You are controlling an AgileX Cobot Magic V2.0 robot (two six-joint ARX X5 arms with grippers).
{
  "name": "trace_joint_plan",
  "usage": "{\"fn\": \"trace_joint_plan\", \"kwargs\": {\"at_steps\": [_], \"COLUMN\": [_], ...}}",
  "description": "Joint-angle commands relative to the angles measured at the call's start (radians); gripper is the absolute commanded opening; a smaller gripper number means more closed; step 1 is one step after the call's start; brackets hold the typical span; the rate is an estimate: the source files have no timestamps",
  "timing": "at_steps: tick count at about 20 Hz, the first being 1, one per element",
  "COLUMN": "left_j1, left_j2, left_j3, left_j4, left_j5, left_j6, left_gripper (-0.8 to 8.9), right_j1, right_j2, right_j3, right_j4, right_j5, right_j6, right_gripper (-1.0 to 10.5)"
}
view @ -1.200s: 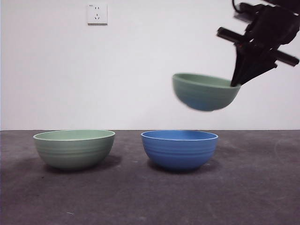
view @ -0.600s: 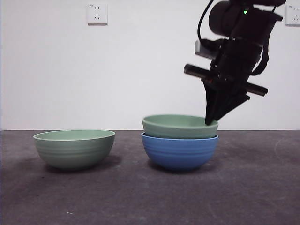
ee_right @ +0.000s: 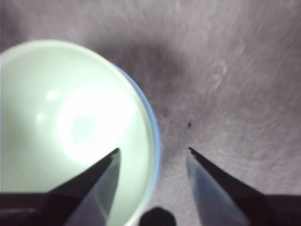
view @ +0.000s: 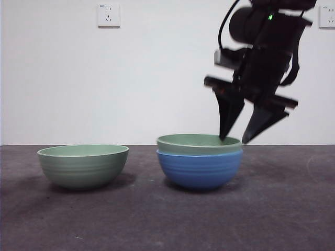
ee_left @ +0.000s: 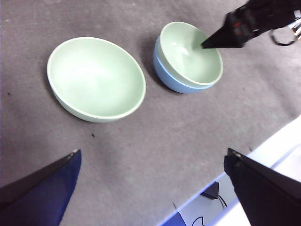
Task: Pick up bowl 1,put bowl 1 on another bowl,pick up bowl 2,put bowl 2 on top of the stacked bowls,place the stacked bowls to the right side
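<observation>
Bowl 1, a pale green bowl (view: 199, 142), sits nested inside the blue bowl (view: 200, 170) at the table's middle. My right gripper (view: 234, 140) stands open over the stack's right side, one jaw inside the green bowl (ee_right: 70, 127) and one outside the blue rim (ee_right: 155, 141), holding nothing. Bowl 2, the other pale green bowl (view: 82, 166), rests alone on the left. From the left wrist view I see it (ee_left: 96, 77) beside the stack (ee_left: 190, 54). My left gripper (ee_left: 153, 151) hangs open high above the table, away from both.
The dark grey table surface (view: 272, 209) stretches to the right of the stack. A white wall socket (view: 108, 15) sits on the back wall. The table's near edge and a pale floor with a cable (ee_left: 211, 190) show in the left wrist view.
The right gripper carried the green bowl down and left into the blue bowl, then opened and let it go. The bowl settled a little lower into the blue one.
</observation>
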Motion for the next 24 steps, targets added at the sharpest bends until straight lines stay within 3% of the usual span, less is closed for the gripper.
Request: {"fn": "trace_joint_plan", "kwargs": {"at_steps": [1, 6, 9, 14, 18, 19, 21, 24], "left_j1": [-0.006, -0.082, -0.156, -0.227, -0.238, -0.238, -0.238, -0.238], "left_j2": [0.081, 0.307, 0.470, 0.749, 0.900, 0.909, 0.911, 0.911], "left_j3": [0.002, 0.002, 0.034, 0.222, 0.324, 0.325, 0.325, 0.325], "left_j4": [0.084, 0.333, 0.434, 0.386, 0.298, 0.292, 0.296, 0.275], "left_j5": [-0.014, -0.132, -0.281, -0.468, -0.496, -0.496, -0.493, -0.492], "left_j6": [-0.027, -0.129, -0.174, -0.174, -0.172, -0.172, -0.172, -0.172], "left_gripper": [6.57, 6.57, 6.57, 6.56, 6.55, 6.03, 4.00, 2.71], "right_j1": [0.002, 0.002, 0.002, 0.002, 0.002, 0.002, 0.001, 0.001], "right_j2": [-0.085, -0.333, -0.481, -0.650, -0.710, -0.717, -0.723, -0.722], "right_j3": [-0.005, -0.005, -0.005, -0.005, -0.005, -0.005, -0.005, -0.005], "right_j4": [0.006, -0.055, -0.109, -0.193, -0.242, -0.248, -0.249, -0.253], "right_j5": [-0.001, 0.000, 0.003, 0.006, 0.008, 0.008, 0.010, 0.009], "right_j6": [-0.009, -0.008, -0.009, -0.008, -0.008, -0.008, -0.008, -0.008], "right_gripper": [2.5, 2.5, 2.5, 2.5, 2.5, 2.5, 2.5, 2.5]}}
